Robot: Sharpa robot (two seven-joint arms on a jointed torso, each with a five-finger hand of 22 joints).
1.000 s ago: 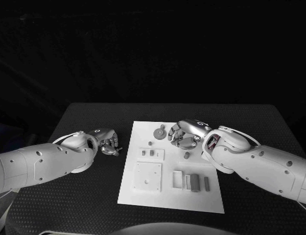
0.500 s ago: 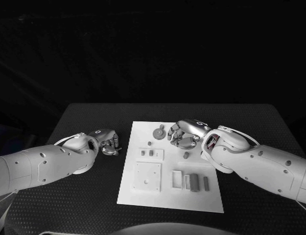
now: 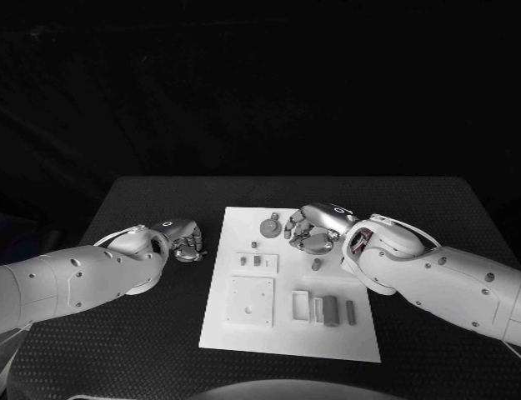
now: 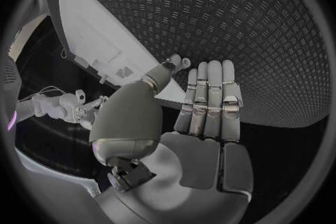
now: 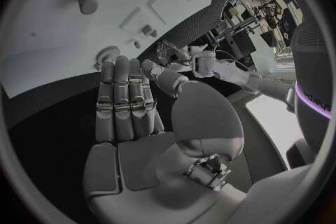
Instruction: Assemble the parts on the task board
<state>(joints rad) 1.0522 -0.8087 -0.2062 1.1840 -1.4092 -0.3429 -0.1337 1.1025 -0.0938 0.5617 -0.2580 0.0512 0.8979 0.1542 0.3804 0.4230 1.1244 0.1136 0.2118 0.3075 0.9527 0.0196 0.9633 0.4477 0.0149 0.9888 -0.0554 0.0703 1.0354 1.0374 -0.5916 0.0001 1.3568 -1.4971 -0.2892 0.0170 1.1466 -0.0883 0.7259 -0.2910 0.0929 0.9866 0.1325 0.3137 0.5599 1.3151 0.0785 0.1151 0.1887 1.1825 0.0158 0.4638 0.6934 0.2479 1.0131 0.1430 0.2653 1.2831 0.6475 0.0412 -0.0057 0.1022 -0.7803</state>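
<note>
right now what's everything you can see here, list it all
table: one, black, textured top, under everything
task board: one, white plate, middle of the table
round gear-like part: one, grey, far end of the board, beside the right hand's fingers
short pegs: several, grey, upright, mid board
rectangular bars: several, grey and white, side by side at the near right of the board
square plate with holes: one, white, near left of the board
left robot hand: one, silver, over the table off the board's left edge, empty
right robot hand: one, silver, over the board's far end, empty
</note>
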